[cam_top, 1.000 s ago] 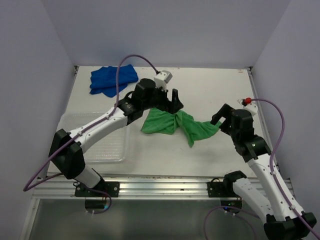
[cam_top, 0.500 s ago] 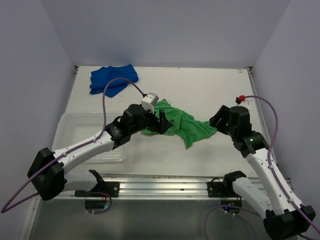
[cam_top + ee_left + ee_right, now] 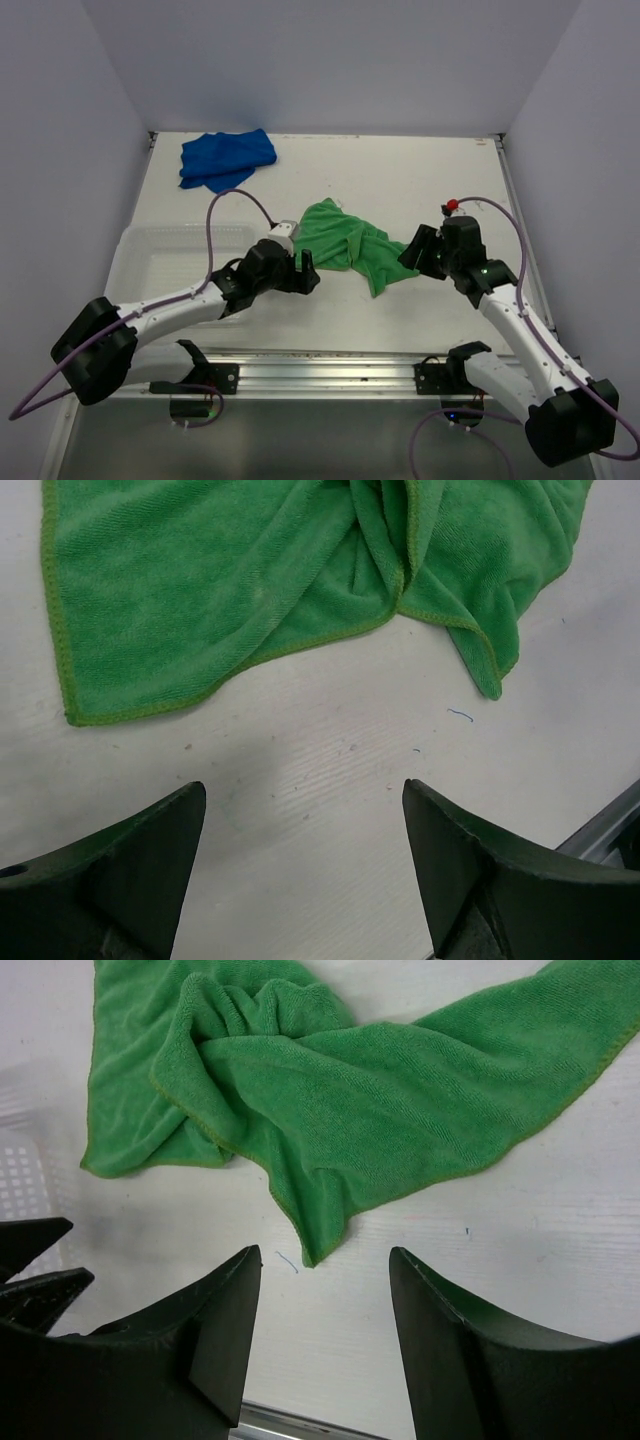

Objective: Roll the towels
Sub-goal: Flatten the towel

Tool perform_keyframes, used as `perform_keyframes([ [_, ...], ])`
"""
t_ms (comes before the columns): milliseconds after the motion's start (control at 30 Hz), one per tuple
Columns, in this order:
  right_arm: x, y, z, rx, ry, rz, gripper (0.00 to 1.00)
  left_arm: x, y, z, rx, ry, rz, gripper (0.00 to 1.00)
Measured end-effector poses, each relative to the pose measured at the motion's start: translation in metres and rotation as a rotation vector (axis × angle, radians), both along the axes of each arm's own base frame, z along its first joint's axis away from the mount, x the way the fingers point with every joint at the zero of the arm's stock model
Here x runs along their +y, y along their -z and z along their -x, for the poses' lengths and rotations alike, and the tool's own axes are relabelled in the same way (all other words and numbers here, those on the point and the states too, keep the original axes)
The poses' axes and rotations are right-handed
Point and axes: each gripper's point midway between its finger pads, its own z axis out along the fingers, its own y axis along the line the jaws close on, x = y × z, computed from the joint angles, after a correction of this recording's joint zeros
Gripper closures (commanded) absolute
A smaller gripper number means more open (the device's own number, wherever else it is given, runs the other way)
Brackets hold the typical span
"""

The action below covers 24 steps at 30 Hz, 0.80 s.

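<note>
Top external view: you have a crumpled bright green cloth towel [image 3: 348, 243] lying mid-table on the white tabletop [image 3: 430, 175], between your 2 arms.
Green towel shape: unrolled; bunched and twisted through its middle, with 1 flap spread flat to the left and 1 pointed corner reaching toward the near edge.
Royal blue cloth towel [image 3: 226, 157]: crumpled in the far left corner of the tabletop, well apart from the green towel and from both grippers.
White perforated plastic basket [image 3: 135, 262]: sits at the near left; your left arm reaches across it.
Left gripper [image 3: 302, 792]: your fingers stand wide apart with nothing between them. Only bare tabletop shows in the gap. The gripper sits just short of the green towel's hemmed near-left edge and is not touching it.
Right gripper [image 3: 322, 1255]: your fingers are parted and have hold of nothing. It sits at the green towel's right side, and the towel's pointed corner shows in the gap at the fingertips. The tips do not touch the cloth.
Left wrist view: the flat flap fills the upper left and the twisted folds the upper right.
</note>
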Motion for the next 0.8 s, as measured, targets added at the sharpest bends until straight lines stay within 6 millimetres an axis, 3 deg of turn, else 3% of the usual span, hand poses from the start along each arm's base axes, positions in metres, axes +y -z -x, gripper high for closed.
perform_keyframes([
  [367, 0.008, 0.010, -0.003, 0.008, -0.035, -0.021, 0.41, 0.043, 0.015, -0.010, -0.018, -0.162, -0.167, 0.11],
  [533, 0.012, 0.019, -0.004, 0.030, -0.053, -0.031, 0.44, 0.060, 0.013, -0.016, -0.024, -0.222, -0.193, 0.09],
  [667, 0.014, 0.023, -0.005, 0.041, -0.072, -0.022, 0.49, 0.067, 0.013, -0.021, -0.034, -0.244, -0.208, 0.10],
  [800, 0.018, 0.026, -0.002, 0.047, -0.104, -0.014, 0.50, 0.064, 0.025, -0.025, -0.011, -0.227, -0.261, 0.16],
])
